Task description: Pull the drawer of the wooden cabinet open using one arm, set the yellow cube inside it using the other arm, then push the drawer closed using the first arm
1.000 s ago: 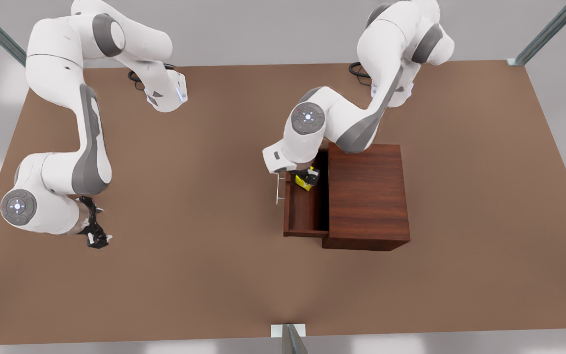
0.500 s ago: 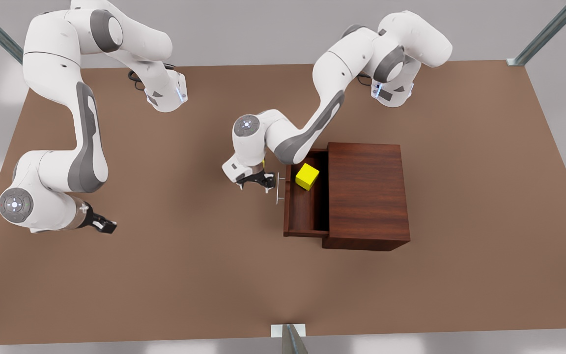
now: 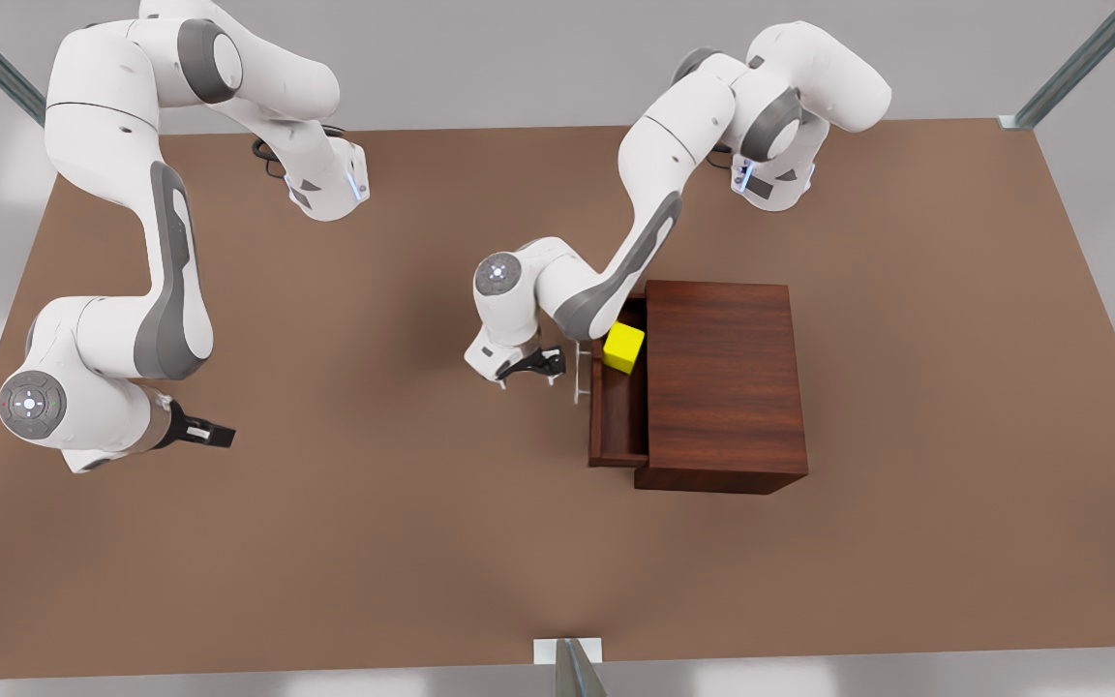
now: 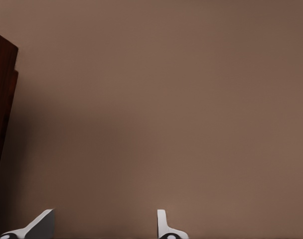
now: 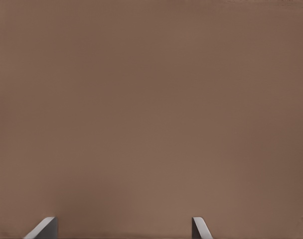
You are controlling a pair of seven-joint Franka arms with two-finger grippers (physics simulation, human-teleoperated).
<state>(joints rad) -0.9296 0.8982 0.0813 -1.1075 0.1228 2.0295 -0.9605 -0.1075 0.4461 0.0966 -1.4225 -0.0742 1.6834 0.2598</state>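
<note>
Table (image 3: 422, 542), brown, carries the wooden cabinet (image 3: 722, 382) toward the front view's right. Drawer (image 3: 616, 416) partly out, silver handle (image 3: 580, 376) on its front. Left gripper (image 3: 546, 373) just beside the handle, fingers (image 4: 164, 226) spread, holding nothing. Right gripper (image 3: 214, 434) well apart at the front view's left, waiting, fingers (image 5: 201, 228) spread and bare. Yellow cube (image 3: 623, 347) sits in the drawer against the cabinet's front edge.

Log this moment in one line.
drawer partly open | yellow cube in drawer | left hand open by handle | right hand open, waiting
</note>
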